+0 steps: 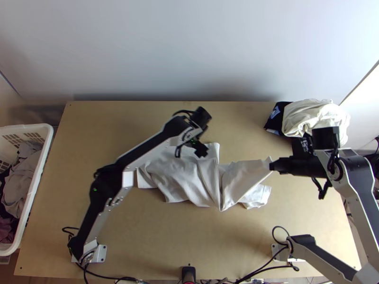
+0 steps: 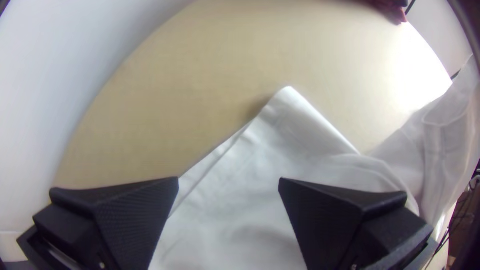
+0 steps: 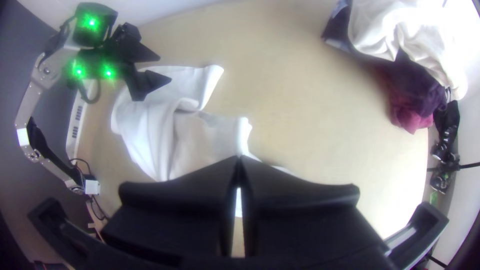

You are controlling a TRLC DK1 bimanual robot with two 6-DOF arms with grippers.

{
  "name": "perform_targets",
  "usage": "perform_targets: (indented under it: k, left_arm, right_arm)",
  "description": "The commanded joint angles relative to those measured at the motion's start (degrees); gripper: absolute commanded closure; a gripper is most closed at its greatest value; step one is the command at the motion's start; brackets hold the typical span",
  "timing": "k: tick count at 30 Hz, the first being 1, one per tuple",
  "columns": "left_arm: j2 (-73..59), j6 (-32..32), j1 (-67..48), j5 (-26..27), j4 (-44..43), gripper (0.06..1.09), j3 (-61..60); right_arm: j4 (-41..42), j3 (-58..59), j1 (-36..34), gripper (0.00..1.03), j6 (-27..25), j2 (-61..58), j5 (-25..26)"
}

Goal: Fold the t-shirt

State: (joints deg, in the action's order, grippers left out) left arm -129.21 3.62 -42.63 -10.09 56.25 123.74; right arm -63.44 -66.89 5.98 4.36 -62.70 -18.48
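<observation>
One white t-shirt (image 1: pixel 187 177), the article to be folded: lying rumpled across the middle of the top view, partly doubled over itself, with creases gathered at its centre and one part drawn towards the right of the frame. One right gripper (image 3: pixel 239 160), centre right of the top view: fingers together, pinching the drawn-out part of the cloth. One left gripper (image 2: pixel 229 182), upper middle of the top view: fingers set wide apart above the shirt, nothing pinched between them; whether they touch the cloth, cannot tell. One table (image 1: pixel 166 232), light wood, beneath. One heap of clothes (image 1: pixel 312 113), upper right of the top view; one white basket (image 1: pixel 32 189), at its left edge. Step in hand, by judgement: taking a second hold so the shirt can be spread before any proper fold. Hazards, likewise judged: the right pinch appears to be on a narrow end, so a hard pull could slip it loose; the left fingers, closing over overlapping cloth, could catch two layers and pull the bunching tighter, or catch too little if they close high; lifting one side alone could drag the whole shirt rightwards and deepen the central creases; folding from this rumpled lie would probably trap a twist inside.
</observation>
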Motion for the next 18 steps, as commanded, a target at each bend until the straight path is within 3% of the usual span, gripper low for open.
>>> perform_targets:
  k: [1,18]
  left_arm:
    - [-6.5,0.78,-3.69,0.59,-1.84,0.11,6.86]
    - [-10.01,1.74,-6.59,0.68,-8.61,0.11,6.77]
  right_arm:
    - [-2.48,2.21,-2.2,1.0,-0.41,2.76,0.02]
    - [-2.48,4.05,-2.46,1.0,0.12,3.63,0.02]
